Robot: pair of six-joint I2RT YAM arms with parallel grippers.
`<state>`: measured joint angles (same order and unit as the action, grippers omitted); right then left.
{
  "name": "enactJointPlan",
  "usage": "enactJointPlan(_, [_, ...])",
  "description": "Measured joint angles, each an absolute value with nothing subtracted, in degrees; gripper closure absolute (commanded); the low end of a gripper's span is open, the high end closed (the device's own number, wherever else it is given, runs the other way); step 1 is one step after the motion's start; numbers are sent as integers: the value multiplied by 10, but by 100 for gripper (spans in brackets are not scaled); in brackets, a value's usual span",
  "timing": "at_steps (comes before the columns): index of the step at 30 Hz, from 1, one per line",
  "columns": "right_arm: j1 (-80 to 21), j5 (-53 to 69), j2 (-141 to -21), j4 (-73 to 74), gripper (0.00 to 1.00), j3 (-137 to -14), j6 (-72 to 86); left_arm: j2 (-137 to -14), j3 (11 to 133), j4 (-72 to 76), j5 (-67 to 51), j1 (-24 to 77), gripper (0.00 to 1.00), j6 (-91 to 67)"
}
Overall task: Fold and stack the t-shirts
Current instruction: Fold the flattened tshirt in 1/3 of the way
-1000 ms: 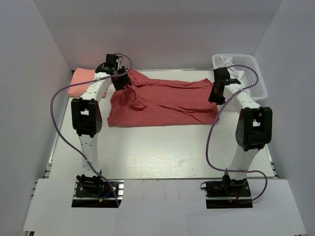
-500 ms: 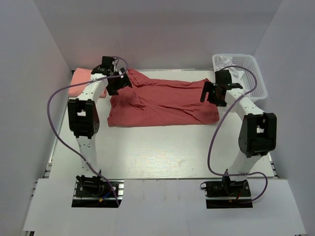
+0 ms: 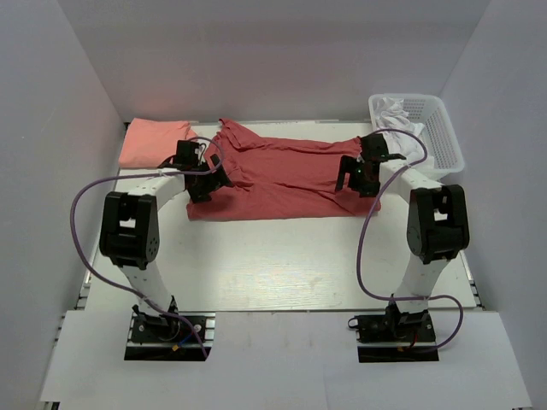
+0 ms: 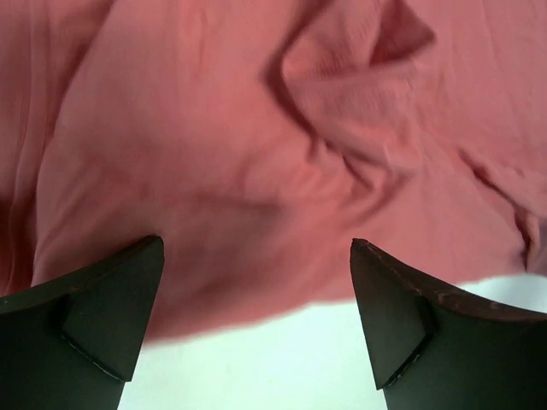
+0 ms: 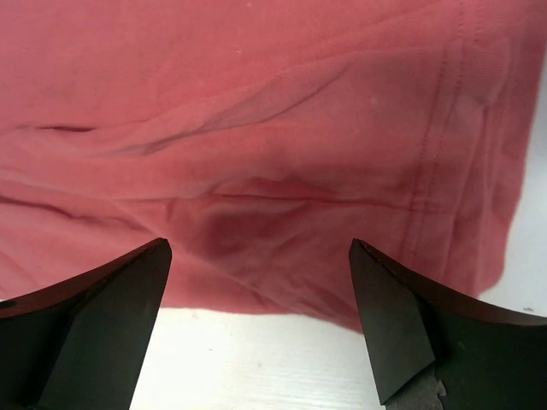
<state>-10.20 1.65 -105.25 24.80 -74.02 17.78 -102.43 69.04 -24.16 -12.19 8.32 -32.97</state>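
A large brick-red t-shirt lies spread and rumpled across the back of the table. A salmon-pink t-shirt lies folded at the back left. My left gripper hangs low over the red shirt's left near edge, jaws wide open and empty; in the left wrist view the red cloth fills the frame above bare table. My right gripper hovers over the shirt's right near corner, also open and empty, with the hemmed edge between its fingers.
A white plastic basket with pale cloth in it stands at the back right, close behind the right arm. White walls close in the table on three sides. Purple cables loop from both arms.
Both grippers have opened and let go of the red shirt. Both arms have come down and toward the near edge of the shirt, which lies as before.
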Motion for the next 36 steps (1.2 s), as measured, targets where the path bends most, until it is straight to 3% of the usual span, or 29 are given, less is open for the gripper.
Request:
enactJointPlan(10, [-99,15,-1099,216,10,-732,190,-1080,697,-201,-85,71,0,-341])
enactJointPlan(20, [-86,-1,-1071,165,10,-685,236,-962,562,-235,-9,51,0,-373])
enactJointPlan(29, [-83,8,-1052,143,10,-654,233,-942,538,-217,-44,42,0,-349])
enactJointPlan(36, [-96,17,-939,116,10,-517,236,-836,431,-209,-120,47,0,-349])
